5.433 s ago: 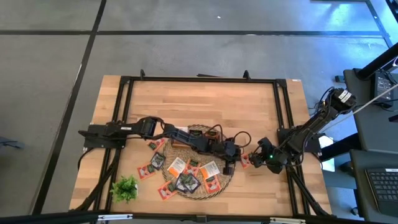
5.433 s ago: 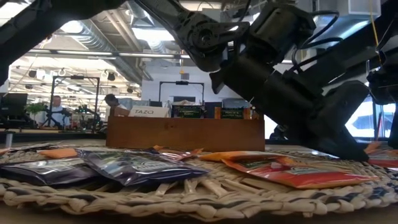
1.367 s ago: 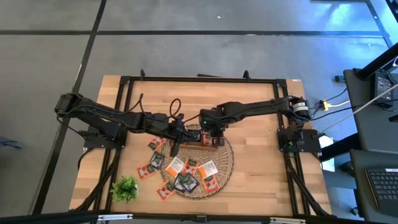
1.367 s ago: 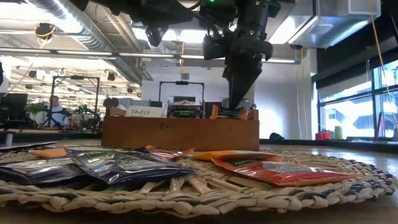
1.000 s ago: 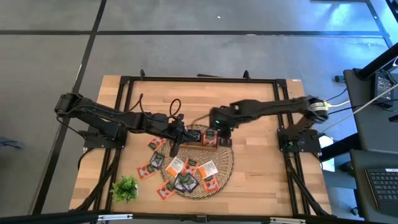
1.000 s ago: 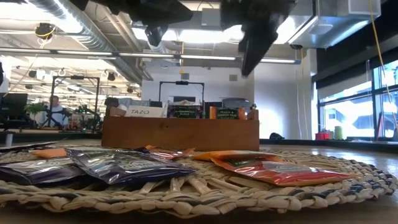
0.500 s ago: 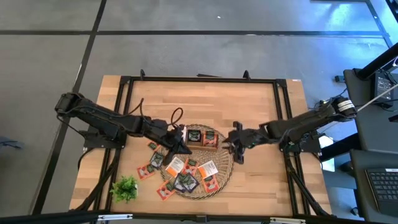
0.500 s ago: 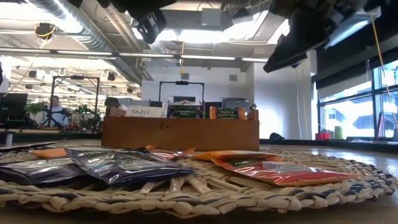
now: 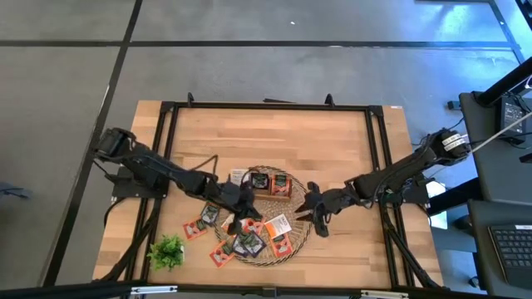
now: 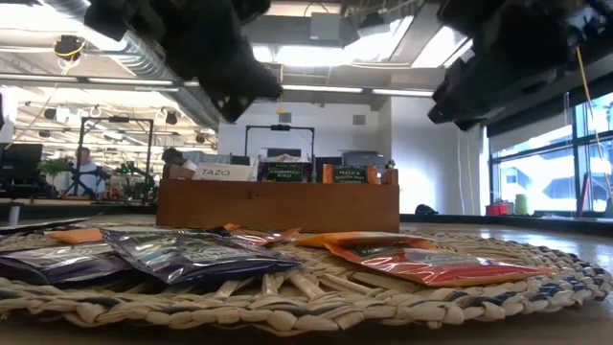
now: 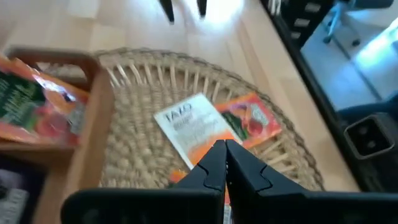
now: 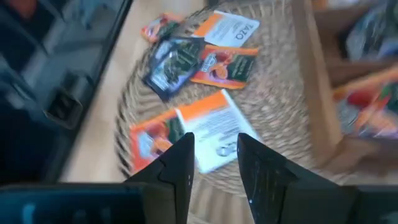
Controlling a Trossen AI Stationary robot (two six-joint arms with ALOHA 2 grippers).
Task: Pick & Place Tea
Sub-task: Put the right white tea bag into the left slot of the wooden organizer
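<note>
Wooden table [image 9: 332, 141], viewed from above, bearing a round wicker mat [image 9: 303, 232] strewn with tea sachets [image 9: 249, 242]; further sachets [image 9: 199, 224] lying on bare wood just beside the mat. Wooden tray [image 9: 270, 184] at the mat's far edge, several sachets already standing in its compartments. Left gripper [image 9: 247, 208] poised over the mat near the tray, fingers pressed together on nothing, above a white-and-orange sachet [image 11: 189, 121]. Right gripper [image 9: 314, 209] at the mat's right edge, fingers parted and empty. Step in hand, by appearance: reaching for the next sachet. Next move likely calling for opened fingers, a descent onto one sachet's edge, then carriage to the tray.
</note>
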